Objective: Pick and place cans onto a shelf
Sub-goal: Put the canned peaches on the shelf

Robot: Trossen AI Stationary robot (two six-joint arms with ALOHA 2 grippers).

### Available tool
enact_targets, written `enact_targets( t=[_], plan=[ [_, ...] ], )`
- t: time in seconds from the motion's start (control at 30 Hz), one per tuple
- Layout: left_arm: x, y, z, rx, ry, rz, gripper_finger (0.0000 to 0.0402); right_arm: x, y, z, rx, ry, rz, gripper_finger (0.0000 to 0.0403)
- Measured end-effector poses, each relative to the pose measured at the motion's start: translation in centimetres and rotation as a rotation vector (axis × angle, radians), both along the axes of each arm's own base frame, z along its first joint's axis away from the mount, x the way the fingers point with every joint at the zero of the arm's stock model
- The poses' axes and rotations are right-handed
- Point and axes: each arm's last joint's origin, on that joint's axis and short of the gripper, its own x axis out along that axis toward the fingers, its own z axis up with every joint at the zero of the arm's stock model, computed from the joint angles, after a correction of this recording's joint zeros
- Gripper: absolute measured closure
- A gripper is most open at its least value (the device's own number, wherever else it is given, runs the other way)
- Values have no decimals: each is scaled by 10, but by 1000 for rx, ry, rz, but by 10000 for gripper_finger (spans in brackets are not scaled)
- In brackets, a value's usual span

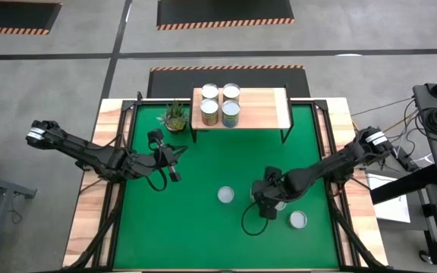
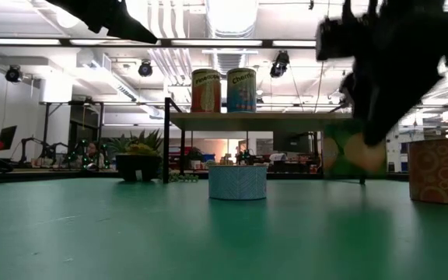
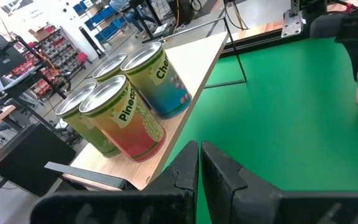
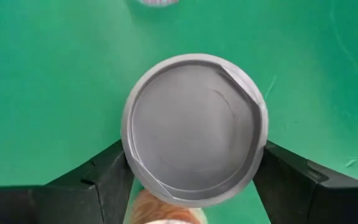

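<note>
Here the right gripper [image 4: 194,180] is straddling a can [image 4: 194,127] low and right of centre in the high view, its jaws spread wide with a finger at each side of the round silver top, seemingly just touching the wall; whether they are already squeezing I cannot tell for sure. The can is looking rigid and smooth-walled, probably fairly heavy if full, so a grip across the middle of the side wall should be safest, as metal may slip. Four cans [image 1: 220,105] are standing on the shelf [image 1: 268,108] at upper centre; two more [image 1: 226,195] are waiting on the green worktop. The left gripper [image 3: 199,163], jaws nearly closed and empty, is hovering left of centre.
</note>
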Motion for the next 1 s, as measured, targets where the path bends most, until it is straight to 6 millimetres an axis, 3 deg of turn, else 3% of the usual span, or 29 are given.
enact_targets(
  t=[0.3,0.57,0.77,1.0],
  plan=[
    [1,0,3,40,0,-15,402,21,-35,74,-9,-39,-52,126],
    [2,-1,4,-5,-42,-6,402,30,-71,127,-69,-103,-34,125],
    [2,-1,3,-34,-57,4,402,22,-92,150,-187,-50,0,125],
    [3,-1,6,14,-49,-13,402,5,-141,169,-278,-50,-31,125]
  ],
)
